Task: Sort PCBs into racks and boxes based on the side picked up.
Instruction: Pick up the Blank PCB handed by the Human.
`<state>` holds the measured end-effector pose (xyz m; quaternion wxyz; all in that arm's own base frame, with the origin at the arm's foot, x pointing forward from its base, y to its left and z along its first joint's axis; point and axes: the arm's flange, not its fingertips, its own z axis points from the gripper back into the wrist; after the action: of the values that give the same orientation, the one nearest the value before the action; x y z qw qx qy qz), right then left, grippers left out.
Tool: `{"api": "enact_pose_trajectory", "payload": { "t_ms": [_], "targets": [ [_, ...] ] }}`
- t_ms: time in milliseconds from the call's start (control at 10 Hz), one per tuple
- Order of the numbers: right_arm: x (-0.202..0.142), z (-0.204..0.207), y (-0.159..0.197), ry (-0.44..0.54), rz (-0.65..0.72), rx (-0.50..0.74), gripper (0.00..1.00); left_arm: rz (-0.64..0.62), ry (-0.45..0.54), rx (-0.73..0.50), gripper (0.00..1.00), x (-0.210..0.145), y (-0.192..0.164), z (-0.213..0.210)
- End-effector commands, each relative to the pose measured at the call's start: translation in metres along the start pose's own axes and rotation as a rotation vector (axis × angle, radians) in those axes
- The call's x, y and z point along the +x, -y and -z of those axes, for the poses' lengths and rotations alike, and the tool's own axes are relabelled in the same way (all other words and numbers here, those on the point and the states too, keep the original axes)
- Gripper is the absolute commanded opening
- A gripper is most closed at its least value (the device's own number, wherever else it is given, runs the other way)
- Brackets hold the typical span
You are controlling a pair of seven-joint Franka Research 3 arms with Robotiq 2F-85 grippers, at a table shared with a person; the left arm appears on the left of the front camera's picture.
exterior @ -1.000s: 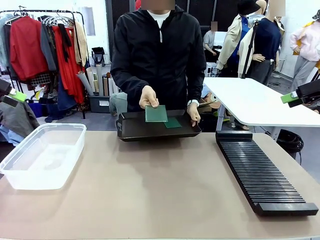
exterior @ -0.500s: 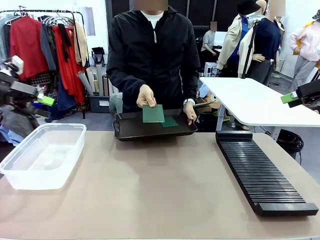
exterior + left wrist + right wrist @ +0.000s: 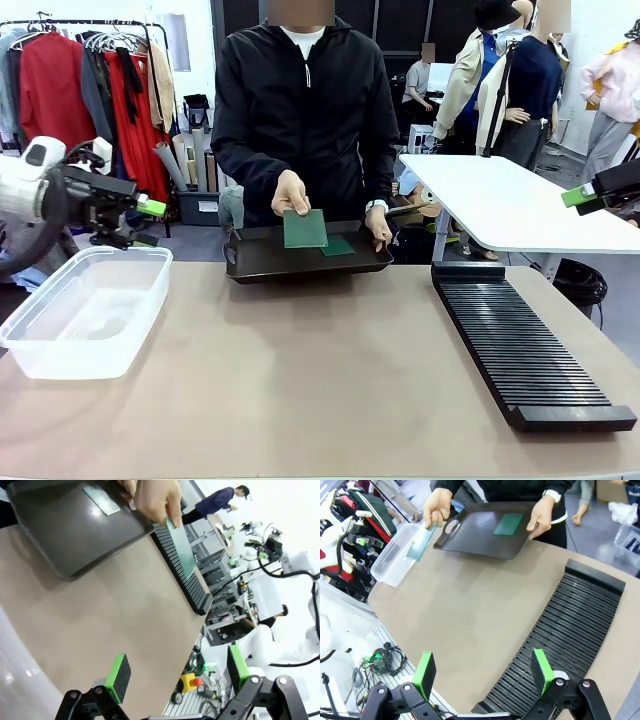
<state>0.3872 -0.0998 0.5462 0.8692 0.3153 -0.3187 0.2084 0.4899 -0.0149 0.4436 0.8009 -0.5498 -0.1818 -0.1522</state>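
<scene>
Swinging in near the tub [image 3: 70,362], the left fingers [image 3: 152,208] gape empty; the right fingers [image 3: 425,674] stay spread too.

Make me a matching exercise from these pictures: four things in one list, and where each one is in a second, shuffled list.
Things:
1 raised PCB
2 flat PCB
3 clear box
4 black rack

Places:
A on the robot's right side of the table
B lying on the dark tray
C held in the person's hand
D on the robot's left side of the table

Pairs: 1-C; 2-B; 3-D; 4-A
</scene>
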Motion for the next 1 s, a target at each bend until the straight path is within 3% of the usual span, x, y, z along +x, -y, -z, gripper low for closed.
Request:
{"api": "enact_pose_trajectory", "payload": {
  "t_ms": [0, 900],
  "targets": [
    [0.0, 0.001, 0.0, 0.015, -0.003, -0.004, 1.0, -0.017, 0.028, -0.048, 1.0, 0.015, -0.004, 0.013],
    [0.0, 0.001, 0.0, 0.015, -0.003, -0.004, 1.0, -0.071, 0.043, -0.281, 1.0, 0.037, -0.035, 0.107]
  ]
}}
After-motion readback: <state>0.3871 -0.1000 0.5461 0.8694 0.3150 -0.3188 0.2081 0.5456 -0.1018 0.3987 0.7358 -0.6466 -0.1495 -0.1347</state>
